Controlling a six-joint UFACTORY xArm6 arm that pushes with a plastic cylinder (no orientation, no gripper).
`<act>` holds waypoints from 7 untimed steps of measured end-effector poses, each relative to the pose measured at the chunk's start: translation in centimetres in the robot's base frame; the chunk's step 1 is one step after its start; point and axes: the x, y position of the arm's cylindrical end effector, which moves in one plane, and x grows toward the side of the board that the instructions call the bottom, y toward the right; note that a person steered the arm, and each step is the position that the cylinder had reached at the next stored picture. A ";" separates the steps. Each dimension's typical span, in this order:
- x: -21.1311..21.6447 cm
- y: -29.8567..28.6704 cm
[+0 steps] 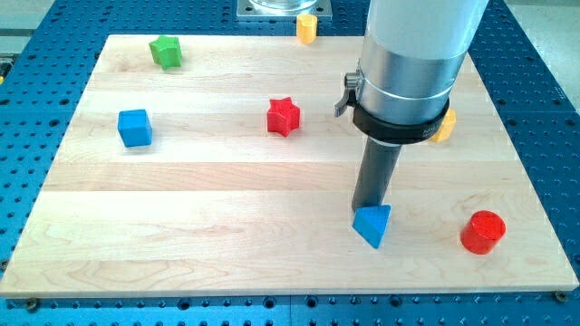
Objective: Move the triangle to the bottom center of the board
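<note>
- Blue triangle (372, 225): on the surface (208, 254) at about 4 o'clock from centre, right of bottom centre. I judge it light, rigid and prone to pivot; best pushed on a flat face.
- My tip (366, 209): the tool is a plain rod with nothing to open or clench, touching the triangle's 11 o'clock edge.
- Red cylinder (482, 233): near, at 3 o'clock.
- Red star (284, 117): well apart, at 11 o'clock.

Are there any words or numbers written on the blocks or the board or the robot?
Only small white print on my tool's black collar, too blurred to read.
The board is bare wood.
The blue triangle, red star, blue cube, green star, red cylinder and two yellow blocks are plain.
My tip, touching the triangle's 11 o'clock edge, carries no label.
</note>
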 end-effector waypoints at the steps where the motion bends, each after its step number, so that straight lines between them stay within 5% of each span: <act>1: 0.3 2.5; 4: 6.4 3.5; 7: 3.2 3.6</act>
